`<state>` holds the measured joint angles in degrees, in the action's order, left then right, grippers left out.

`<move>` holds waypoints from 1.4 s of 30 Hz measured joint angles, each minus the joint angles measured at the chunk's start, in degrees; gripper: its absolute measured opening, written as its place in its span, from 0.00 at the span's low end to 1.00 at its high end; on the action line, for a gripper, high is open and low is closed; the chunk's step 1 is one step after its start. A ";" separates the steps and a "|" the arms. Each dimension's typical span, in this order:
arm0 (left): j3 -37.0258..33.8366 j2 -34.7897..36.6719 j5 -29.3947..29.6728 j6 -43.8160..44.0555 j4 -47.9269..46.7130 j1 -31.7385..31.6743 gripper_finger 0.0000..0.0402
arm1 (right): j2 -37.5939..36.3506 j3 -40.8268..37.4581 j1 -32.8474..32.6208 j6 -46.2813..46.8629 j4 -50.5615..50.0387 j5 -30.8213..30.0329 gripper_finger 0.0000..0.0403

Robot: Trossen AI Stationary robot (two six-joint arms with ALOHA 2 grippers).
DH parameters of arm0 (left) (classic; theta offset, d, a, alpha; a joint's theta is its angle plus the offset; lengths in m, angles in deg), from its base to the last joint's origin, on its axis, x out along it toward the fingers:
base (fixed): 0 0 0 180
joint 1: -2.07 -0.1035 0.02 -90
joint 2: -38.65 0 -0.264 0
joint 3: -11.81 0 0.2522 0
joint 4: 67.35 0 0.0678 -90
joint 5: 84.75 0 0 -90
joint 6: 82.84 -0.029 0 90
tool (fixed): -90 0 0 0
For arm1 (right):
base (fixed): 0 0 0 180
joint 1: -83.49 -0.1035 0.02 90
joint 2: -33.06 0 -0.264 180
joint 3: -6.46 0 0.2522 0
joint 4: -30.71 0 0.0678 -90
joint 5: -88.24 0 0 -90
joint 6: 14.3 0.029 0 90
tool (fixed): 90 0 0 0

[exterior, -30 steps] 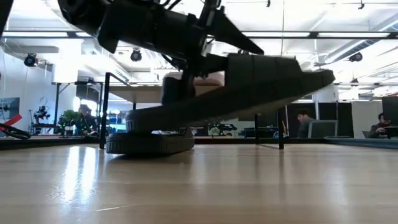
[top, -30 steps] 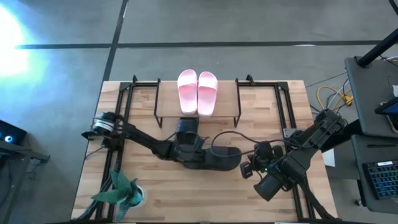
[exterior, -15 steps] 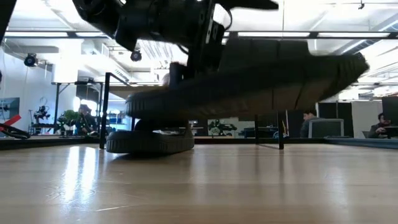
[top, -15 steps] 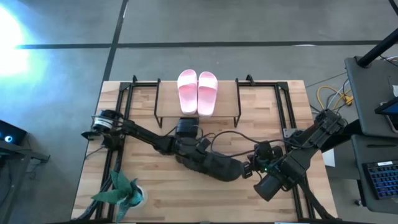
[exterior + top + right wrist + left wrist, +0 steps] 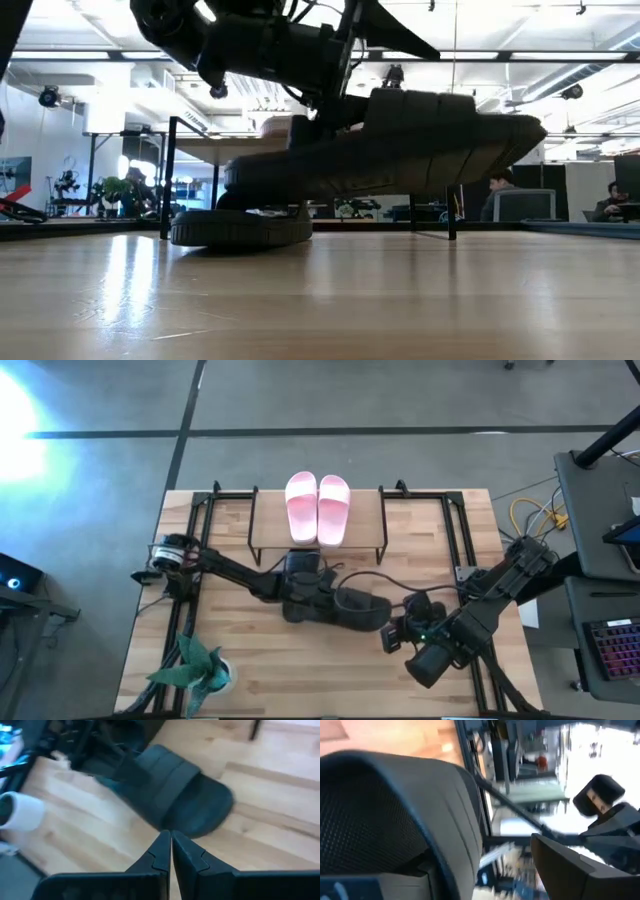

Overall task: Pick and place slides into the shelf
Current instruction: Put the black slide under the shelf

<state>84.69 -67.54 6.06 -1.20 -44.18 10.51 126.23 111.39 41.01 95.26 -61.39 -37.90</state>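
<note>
We see 2 matte black jointed arms (black cables looping along them), each ending in angular dark fingers (image 5: 165,851).

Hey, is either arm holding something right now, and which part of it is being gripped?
The left gripper holds a dark slide by its strap end, lifted off the table. The right gripper is shut and empty.

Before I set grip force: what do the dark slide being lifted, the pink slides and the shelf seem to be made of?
Dark slide: looks like matte moulded foam or rubber, one piece, its strap lining dimpled in the left wrist view. Pink slides: probably the same foam, smooth and matte. Shelf: pale wood-grain board on thin black legs, likely metal.
</note>
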 joint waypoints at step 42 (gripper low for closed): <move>-1.38 31.99 -5.85 -59.52 -65.10 3.72 0.57 | 17.19 -0.29 5.26 -9.32 26.85 8.02 0.02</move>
<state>83.31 -35.55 0.21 -60.72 -109.28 14.22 143.42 111.10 46.28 85.94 -34.54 -29.88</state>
